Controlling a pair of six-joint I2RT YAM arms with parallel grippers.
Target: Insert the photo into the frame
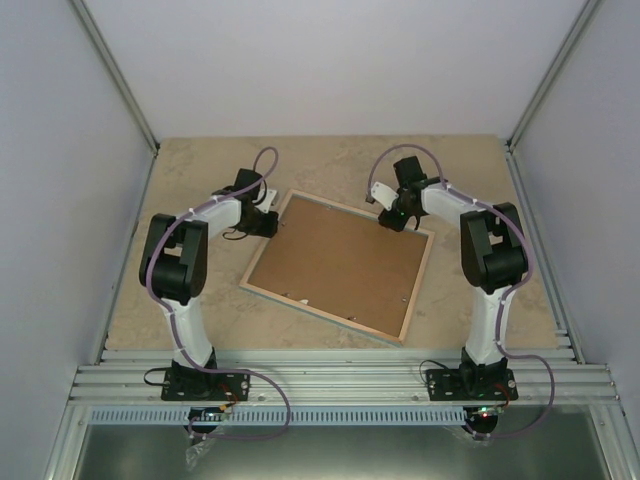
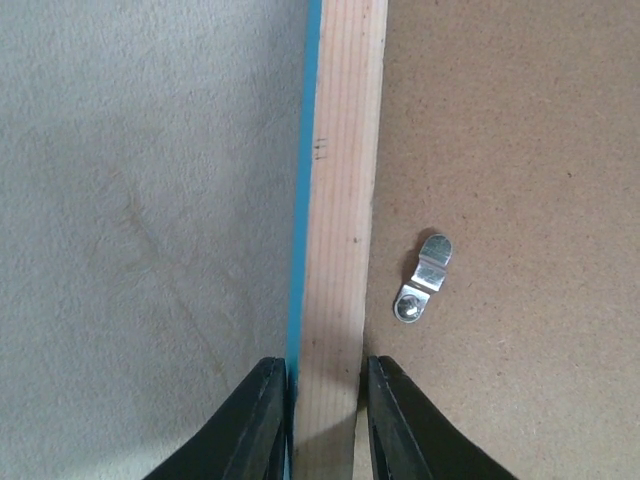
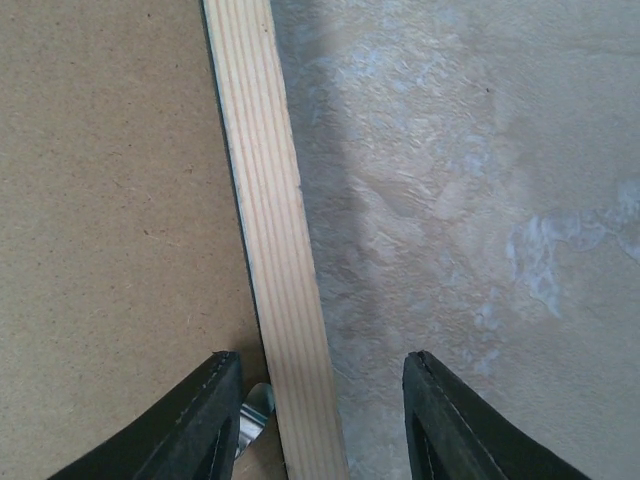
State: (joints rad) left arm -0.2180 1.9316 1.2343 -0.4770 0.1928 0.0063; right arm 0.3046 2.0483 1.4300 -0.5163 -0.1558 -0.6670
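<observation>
From above, the frame [image 1: 320, 313] lies bare-wood side up between both claws, its brown backing board [image 1: 340, 265] showing.

Left wrist: the left claw [image 2: 325, 375] pinches the frame's rim. Ahead is a tiny illegible mark [image 2: 320, 148], with a metal clip [image 2: 423, 278] just to the right.

Right wrist: the right claw [image 3: 325, 365] straddles the rim, jaws apart.

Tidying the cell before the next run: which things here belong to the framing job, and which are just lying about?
Job: frame, face down; backing board; metal clip; left tool, closed on the rim; right tool, open astride it.
Just there: table. Photo not visible.
</observation>
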